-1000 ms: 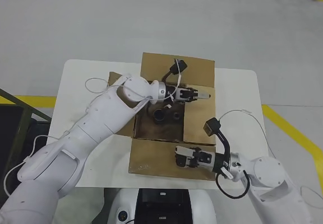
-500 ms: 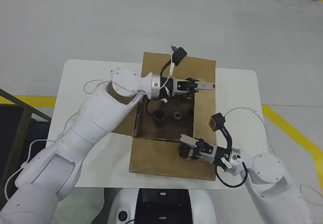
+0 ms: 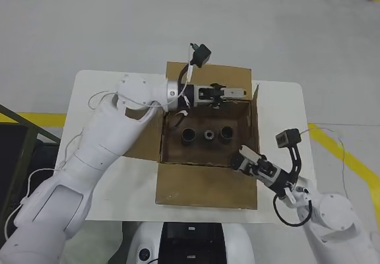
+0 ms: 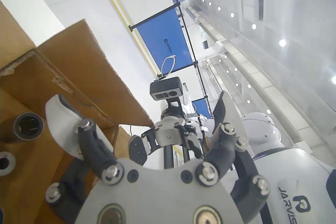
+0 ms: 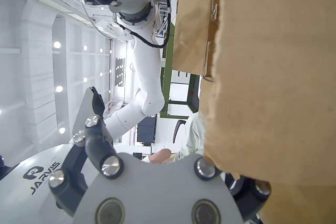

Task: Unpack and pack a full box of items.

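Observation:
An open cardboard box (image 3: 203, 185) sits mid-table with its flaps spread. Three dark round items (image 3: 208, 135) stand in a row inside; two of them (image 4: 27, 125) show in the left wrist view. My left gripper (image 3: 233, 93) hovers open over the box's far flap (image 3: 233, 76), and nothing is between its fingers (image 4: 60, 114). My right gripper (image 3: 246, 158) is at the box's right side, beside the upright right flap (image 3: 251, 119). It is open: one finger (image 5: 94, 101) shows, while cardboard (image 5: 262, 78) hides the other.
The white table (image 3: 104, 99) has bare room to the left of the box and a strip on the right (image 3: 282, 105). Yellow floor tape (image 3: 348, 158) runs past the table's right edge.
The right flap has swung from over the box to upright, uncovering a third item. My right gripper has moved right with it. My left gripper has shifted toward the far flap.

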Controlling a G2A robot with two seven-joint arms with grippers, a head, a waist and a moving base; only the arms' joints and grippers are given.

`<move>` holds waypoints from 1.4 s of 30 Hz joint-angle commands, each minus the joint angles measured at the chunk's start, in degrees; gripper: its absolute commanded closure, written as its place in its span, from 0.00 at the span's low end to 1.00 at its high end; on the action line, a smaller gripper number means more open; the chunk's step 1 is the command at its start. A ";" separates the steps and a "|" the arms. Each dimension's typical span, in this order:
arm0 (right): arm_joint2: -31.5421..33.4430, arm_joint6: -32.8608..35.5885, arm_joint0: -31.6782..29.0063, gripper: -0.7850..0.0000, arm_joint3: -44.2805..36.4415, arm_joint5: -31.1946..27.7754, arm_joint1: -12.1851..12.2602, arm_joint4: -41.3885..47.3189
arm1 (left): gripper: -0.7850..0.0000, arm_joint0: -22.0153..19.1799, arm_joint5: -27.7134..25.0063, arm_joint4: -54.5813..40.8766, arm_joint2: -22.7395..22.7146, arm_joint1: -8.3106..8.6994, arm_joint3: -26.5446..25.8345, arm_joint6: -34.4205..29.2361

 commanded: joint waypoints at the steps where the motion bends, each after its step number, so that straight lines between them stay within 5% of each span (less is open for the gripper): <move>1: 1.04 -1.06 -1.13 0.00 -0.66 -1.44 0.04 -0.05 | 0.00 0.74 0.17 0.56 -2.09 0.59 -1.24 -0.64; 20: 6.34 -10.89 -1.62 0.00 5.23 -4.42 -0.08 -1.28 | 0.00 9.80 1.23 3.15 -21.59 5.83 -8.87 -8.62; 32: 7.62 -15.02 -0.03 0.00 10.70 -3.64 -0.32 -1.82 | 0.00 14.48 -1.70 2.74 -32.71 8.42 -5.43 -11.41; 42: 6.48 -15.56 2.38 0.00 14.74 -1.40 -0.55 -2.23 | 0.00 13.56 -1.06 2.01 -38.36 10.21 -0.88 -15.37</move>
